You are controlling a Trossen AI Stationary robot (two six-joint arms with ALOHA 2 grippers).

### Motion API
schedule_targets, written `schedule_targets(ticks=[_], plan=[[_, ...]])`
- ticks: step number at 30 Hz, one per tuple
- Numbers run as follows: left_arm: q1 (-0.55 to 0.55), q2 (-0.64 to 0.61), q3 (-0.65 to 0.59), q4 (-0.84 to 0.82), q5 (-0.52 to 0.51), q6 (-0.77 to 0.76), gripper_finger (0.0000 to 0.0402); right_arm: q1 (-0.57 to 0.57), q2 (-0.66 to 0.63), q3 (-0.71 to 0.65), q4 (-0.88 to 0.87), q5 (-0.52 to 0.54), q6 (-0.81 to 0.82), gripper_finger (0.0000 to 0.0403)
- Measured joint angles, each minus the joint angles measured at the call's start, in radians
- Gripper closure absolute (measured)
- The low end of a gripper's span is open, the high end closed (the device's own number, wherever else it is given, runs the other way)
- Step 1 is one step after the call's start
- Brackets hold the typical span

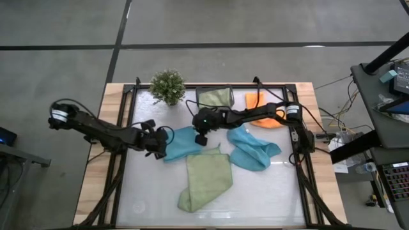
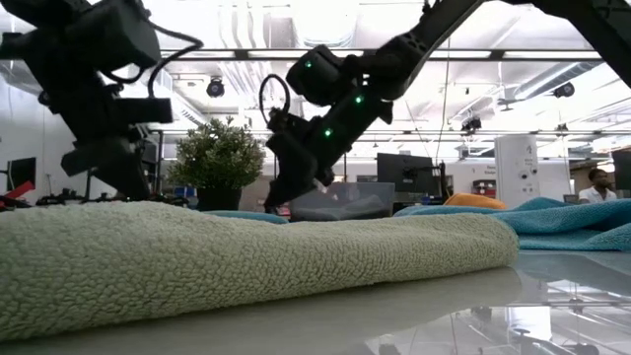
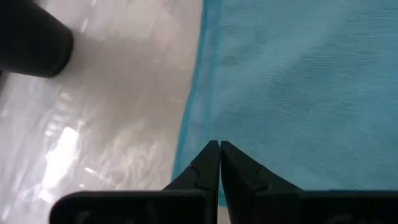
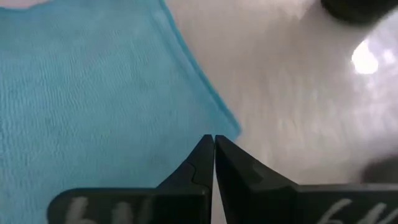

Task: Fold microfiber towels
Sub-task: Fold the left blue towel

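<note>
Teal-blue microfiber, a small soft towel (image 1: 184, 143) lying flat near the middle of the glossy white table (image 1: 268, 191), is getting worked from both ends at once. The left gripper (image 1: 161, 144) is sitting at the towel's left edge and the right gripper (image 1: 200, 136) at its upper right corner; in each wrist view the two dark fingers are pressing tip to tip right over the cloth's hem. Both are clenched, though whether either pair is actually pinching fabric or merely touching it I cannot tell (the tips are hiding the contact point).

To do this fold well, I judge both grippers should be holding only the single top layer at matching corners, lifting together just enough to clear the surface, and carrying the edge straight across so that hem is meeting hem. Uneven lift or speed would likely be skewing the cloth, and dragging low could be bunching it against the light green towel (image 1: 206, 179) lying just below.

Counting the cloths in the overhead view: two teal-blue, this one and a crumpled one (image 1: 252, 150) to its right; two light green, the loosely folded one near the front and another (image 1: 215, 97) resting in the small grey bin (image 1: 198, 94) at the back; one orange (image 1: 263, 106) under the right arm. One small potted plant (image 1: 167, 87) is standing at the back left
</note>
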Motion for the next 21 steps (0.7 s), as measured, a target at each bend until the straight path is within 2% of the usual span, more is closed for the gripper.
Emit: schedule_targets(ticks=[7,15,21], plan=[[-0.033,-0.019,-0.010,0.003,0.006,-0.050,0.0402,0.003,-0.005,0.012,-0.053,-0.125,0.170,0.0366],[-0.039,-0.007,-0.019,0.007,0.007,-0.050,0.0402,0.002,-0.005,0.059,-0.143,-0.139,0.389,0.0290],[-0.039,-0.007,-0.034,0.005,0.007,-0.049,0.0402,0.002,-0.003,0.076,-0.158,-0.139,0.475,0.0233]])
